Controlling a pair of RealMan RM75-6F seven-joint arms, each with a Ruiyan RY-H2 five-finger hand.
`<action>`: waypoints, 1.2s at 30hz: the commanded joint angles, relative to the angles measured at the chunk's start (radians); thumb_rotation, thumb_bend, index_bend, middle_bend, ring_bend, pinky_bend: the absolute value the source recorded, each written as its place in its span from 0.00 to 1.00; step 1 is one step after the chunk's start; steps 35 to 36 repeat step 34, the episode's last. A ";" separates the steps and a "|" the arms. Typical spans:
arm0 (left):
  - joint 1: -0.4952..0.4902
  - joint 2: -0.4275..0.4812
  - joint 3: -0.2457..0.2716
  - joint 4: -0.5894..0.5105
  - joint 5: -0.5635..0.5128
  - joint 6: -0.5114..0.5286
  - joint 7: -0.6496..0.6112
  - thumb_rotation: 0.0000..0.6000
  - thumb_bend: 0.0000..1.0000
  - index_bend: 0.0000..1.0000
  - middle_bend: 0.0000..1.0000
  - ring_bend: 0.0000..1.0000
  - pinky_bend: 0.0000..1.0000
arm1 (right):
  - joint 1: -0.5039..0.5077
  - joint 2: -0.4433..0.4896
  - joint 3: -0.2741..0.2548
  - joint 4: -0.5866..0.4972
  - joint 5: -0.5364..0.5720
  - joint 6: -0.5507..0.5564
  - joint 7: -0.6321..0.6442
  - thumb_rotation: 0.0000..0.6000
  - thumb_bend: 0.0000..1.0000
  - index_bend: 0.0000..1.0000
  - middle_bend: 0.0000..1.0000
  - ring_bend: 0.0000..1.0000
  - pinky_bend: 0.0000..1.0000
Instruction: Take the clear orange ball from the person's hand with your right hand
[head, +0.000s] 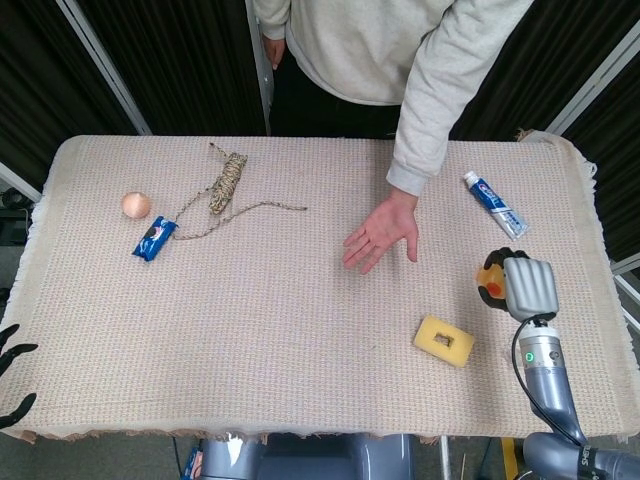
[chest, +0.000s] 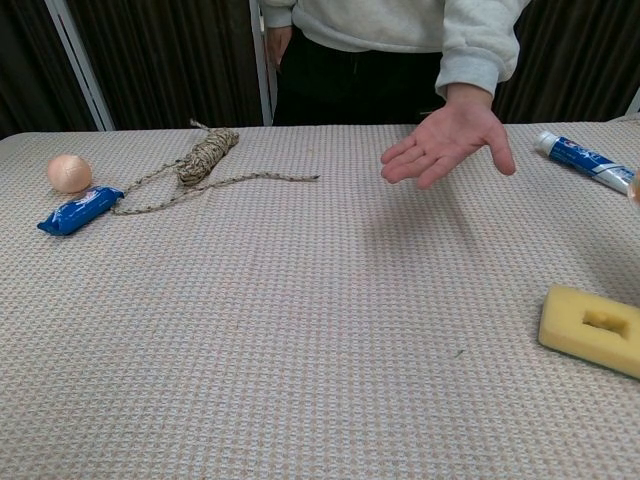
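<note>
I see my right hand (head: 522, 287) closed around the clear orange ball (head: 491, 279) near the right edge of the counter (head: 300, 300), well apart from the person's hand (head: 383, 232), which is held out open, palm up. The ball is largely covered by the grey hand shell; only a glossy orange patch shows between dark fingers. In the chest view the ball appears at most as a sliver at the right border. The counter carries a coarse woven beige cloth. A yellow sponge (head: 444, 340), blocky with a recess, lies near my right hand. Of my left hand (head: 12, 385) only dark fingertips show at the frame edge, apparently spread and holding nothing.
</note>
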 joint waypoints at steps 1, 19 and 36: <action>0.000 0.000 0.000 0.000 0.000 0.000 -0.001 1.00 0.36 0.21 0.00 0.00 0.00 | -0.005 -0.069 -0.007 0.097 0.040 -0.038 -0.013 1.00 0.31 0.69 0.55 0.50 0.66; -0.001 0.001 0.001 0.002 0.002 -0.001 -0.009 1.00 0.36 0.21 0.00 0.00 0.00 | 0.001 -0.127 0.014 0.186 0.195 -0.165 -0.152 1.00 0.14 0.18 0.01 0.00 0.06; 0.001 0.000 0.000 0.003 -0.001 0.000 -0.009 1.00 0.36 0.21 0.00 0.00 0.00 | -0.141 0.007 -0.072 0.137 -0.296 0.156 0.066 1.00 0.11 0.06 0.00 0.00 0.00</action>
